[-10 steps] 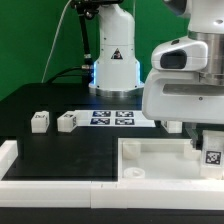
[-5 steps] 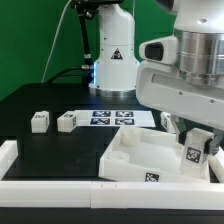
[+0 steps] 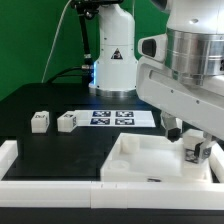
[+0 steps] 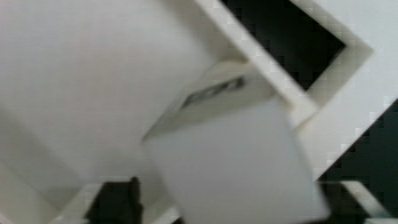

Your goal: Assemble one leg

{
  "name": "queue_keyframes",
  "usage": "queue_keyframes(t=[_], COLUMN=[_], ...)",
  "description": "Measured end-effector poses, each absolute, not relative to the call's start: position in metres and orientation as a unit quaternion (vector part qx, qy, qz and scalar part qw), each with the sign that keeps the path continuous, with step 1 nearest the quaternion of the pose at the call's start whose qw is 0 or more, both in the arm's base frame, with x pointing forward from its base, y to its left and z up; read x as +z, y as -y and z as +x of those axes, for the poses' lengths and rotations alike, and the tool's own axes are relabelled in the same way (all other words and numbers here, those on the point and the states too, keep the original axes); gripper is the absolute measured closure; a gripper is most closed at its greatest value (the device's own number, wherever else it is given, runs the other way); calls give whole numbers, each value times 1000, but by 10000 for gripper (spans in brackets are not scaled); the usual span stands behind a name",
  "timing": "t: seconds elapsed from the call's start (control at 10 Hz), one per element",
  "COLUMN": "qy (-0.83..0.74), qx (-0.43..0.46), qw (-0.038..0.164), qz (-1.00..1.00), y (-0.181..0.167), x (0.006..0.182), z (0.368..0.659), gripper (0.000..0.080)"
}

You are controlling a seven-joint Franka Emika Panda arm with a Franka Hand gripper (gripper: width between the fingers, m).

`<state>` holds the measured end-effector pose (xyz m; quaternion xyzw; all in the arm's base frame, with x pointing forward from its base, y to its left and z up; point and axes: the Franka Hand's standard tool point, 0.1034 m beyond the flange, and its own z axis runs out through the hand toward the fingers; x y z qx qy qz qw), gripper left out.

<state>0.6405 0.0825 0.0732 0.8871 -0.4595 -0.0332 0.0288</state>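
Observation:
My gripper [image 3: 194, 145] is at the exterior view's right, over the large white panel [image 3: 140, 160]. It is opening around a leg [image 3: 195, 155], a small white block with a black-and-white tag, tilted against the panel's far right corner. In the wrist view the leg [image 4: 222, 140] fills the middle between my gripper's [image 4: 222, 208] dark fingers, with the panel's rim [image 4: 267, 60] behind it. Two more legs [image 3: 39, 122] [image 3: 67, 121] lie on the black table at the exterior view's left.
The marker board [image 3: 112, 118] lies at the table's middle back. A white rail [image 3: 60, 185] runs along the front edge. The robot's base [image 3: 112, 60] stands behind the marker board.
My gripper has moved left with the leg and turned. The panel has shifted and turned under it.

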Motion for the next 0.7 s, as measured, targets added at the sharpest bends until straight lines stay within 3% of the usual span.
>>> queue_keyframes(t=[0.1,0.2,0.7], qy=[460,460,460], qx=[-33,-33,-33], qw=[29,29,29], qz=[887,887,887], y=[-83,-83,-83], x=[73,73,73], z=[640,640,640], gripper=[218,159,150])
